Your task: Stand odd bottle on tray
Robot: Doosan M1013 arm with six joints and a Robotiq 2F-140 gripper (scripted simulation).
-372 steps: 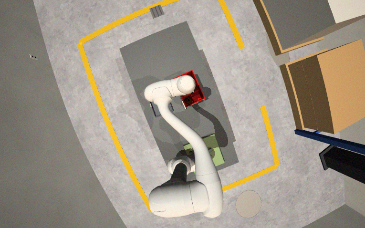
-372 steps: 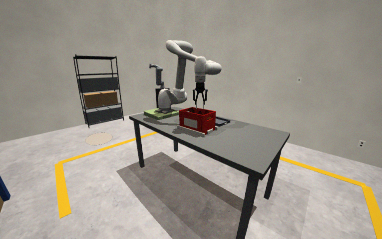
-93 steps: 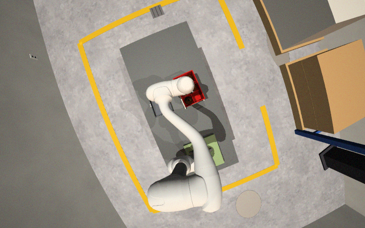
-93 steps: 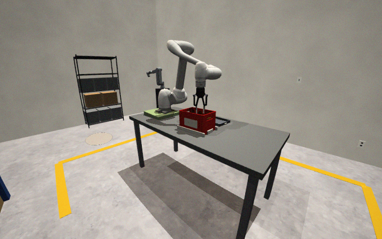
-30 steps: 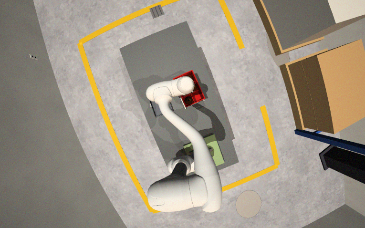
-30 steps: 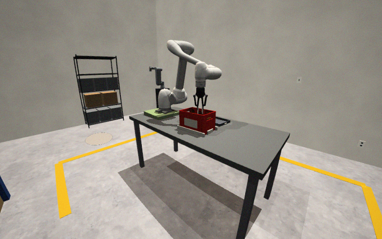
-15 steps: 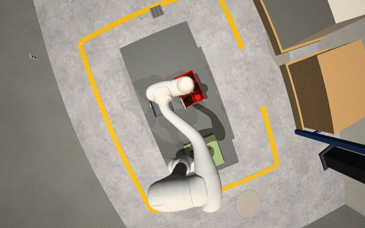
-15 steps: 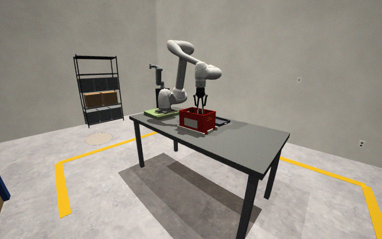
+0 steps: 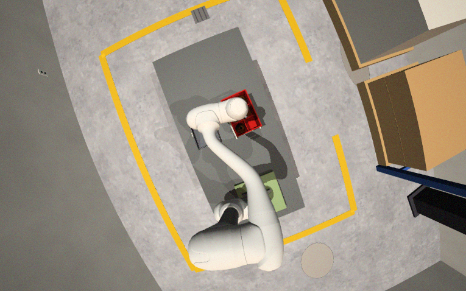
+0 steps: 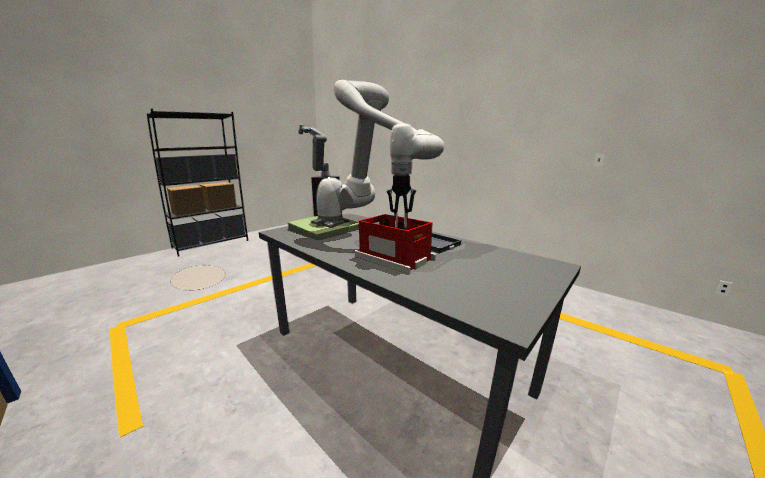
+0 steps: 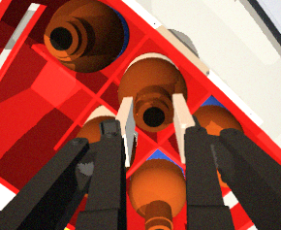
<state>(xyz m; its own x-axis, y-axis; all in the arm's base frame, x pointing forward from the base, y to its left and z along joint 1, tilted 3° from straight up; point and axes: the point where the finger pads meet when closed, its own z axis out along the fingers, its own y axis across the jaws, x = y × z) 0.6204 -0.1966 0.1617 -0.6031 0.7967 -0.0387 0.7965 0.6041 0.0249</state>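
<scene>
On the grey table (image 9: 198, 64) (image 10: 492, 279), we find the red crate (image 9: 260, 122) (image 10: 403, 250) (image 11: 55, 86) standing level, with the dark tray (image 9: 195, 140) (image 10: 447, 242) (image 11: 269, 27) beside it; the arm (image 9: 229, 155) (image 10: 364, 142) rises from a green base plate (image 9: 281, 203) (image 10: 304, 229) and reaches over the crate, its gripper (image 10: 401, 220) (image 11: 153, 111) pointing down into it. We record the gripper as closed on the neck of the middle bottle (image 11: 152, 82); that bottle is within the crate, its dark mouth between the two pale pads. We count four more brown bottles in the crate: one (image 11: 91, 35) in a corner compartment, its mouth visible; one (image 11: 157, 185) nearer the wrist camera; one (image 11: 98, 131) partly hidden behind the finger at picture left; one (image 11: 220, 120) partly hidden behind the finger at picture right. We cannot tell by eye which neck differs in thickness; all five bottles are in the crate, none on the tray.
</scene>
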